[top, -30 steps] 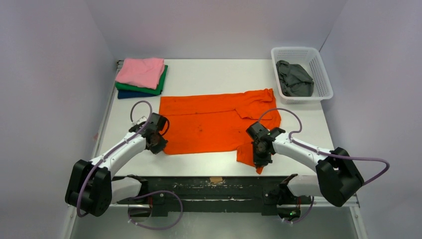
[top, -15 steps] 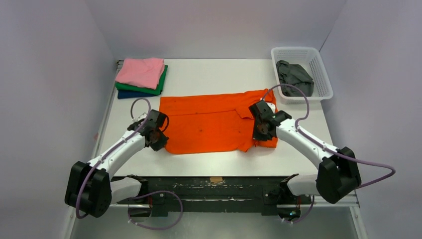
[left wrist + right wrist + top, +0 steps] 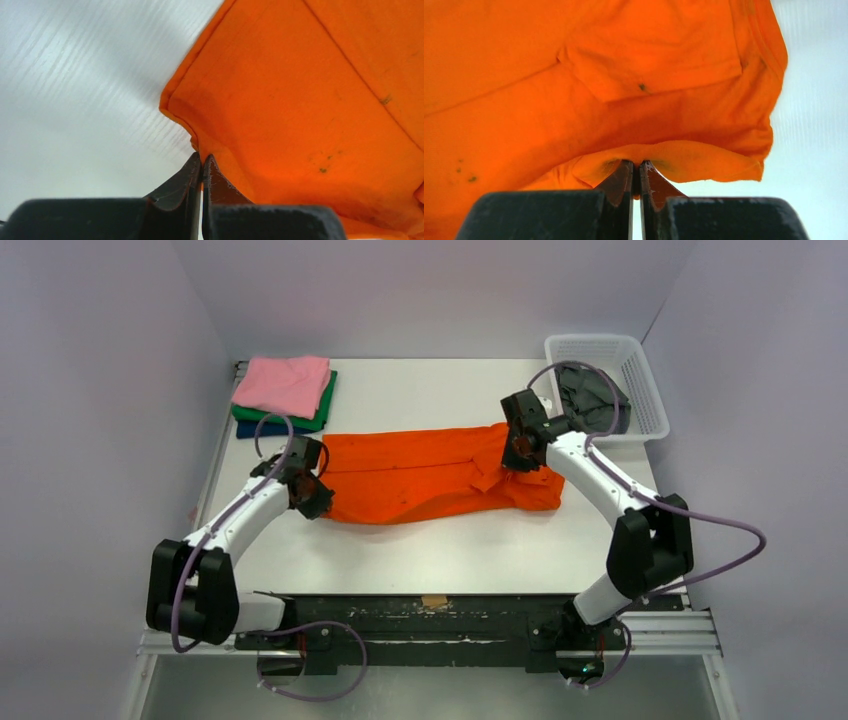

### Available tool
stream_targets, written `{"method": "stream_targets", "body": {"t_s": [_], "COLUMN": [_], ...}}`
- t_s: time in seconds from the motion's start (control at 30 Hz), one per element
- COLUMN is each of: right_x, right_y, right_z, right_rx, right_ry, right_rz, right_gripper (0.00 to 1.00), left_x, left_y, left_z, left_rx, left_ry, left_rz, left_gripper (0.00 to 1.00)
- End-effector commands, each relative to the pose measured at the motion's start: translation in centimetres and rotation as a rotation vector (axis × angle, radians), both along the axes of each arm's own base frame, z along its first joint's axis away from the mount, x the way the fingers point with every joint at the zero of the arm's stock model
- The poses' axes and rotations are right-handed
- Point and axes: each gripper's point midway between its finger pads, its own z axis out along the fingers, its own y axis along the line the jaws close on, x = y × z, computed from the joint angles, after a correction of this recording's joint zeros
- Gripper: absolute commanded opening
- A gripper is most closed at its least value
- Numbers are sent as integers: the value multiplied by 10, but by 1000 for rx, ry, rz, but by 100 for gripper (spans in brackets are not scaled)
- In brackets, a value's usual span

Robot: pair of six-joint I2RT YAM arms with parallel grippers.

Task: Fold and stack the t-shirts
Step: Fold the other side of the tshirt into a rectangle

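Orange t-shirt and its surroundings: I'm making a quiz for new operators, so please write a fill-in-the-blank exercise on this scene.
1. The left gripper and right gripper both pinch the orange t-shirt with jaws ____.
2. The dark grey t-shirt lies inside the white ____.
3. The pink t-shirt tops the stack at the table's far ____ corner.
Missing words: shut; basket; left.

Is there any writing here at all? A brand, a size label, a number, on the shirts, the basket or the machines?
No text can be read in any view.
orange t-shirt: plain, only small dark specks, no print.
folded stack of t-shirts: no label shows.
white basket: no marking shows.
tan patch on the front rail: too small to tell whether it bears text.
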Motion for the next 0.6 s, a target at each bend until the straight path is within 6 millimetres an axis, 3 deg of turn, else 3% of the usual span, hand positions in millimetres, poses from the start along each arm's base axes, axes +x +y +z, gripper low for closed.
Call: {"method": "stream_targets", "body": {"t_s": [0.0,0.3,0.57], "right_x": [37,53,62], "right_y": [2,-15,-33], "right_z": [21,10,14], "right_rx": [-18,-55,-69], "right_ry": [-67,-46,-74], "right_rz": [-9,-69,-103], "right_gripper": [0,0,0], "left_x": [35,66,75], "left_y": [-4,1,3], "left_z": [17,19,16], "left_rx": [-16,-21,1], "left_ry": [-55,-32,-8], "left_rz": [-26,-36,-32], "left_gripper": [0,0,0]}}
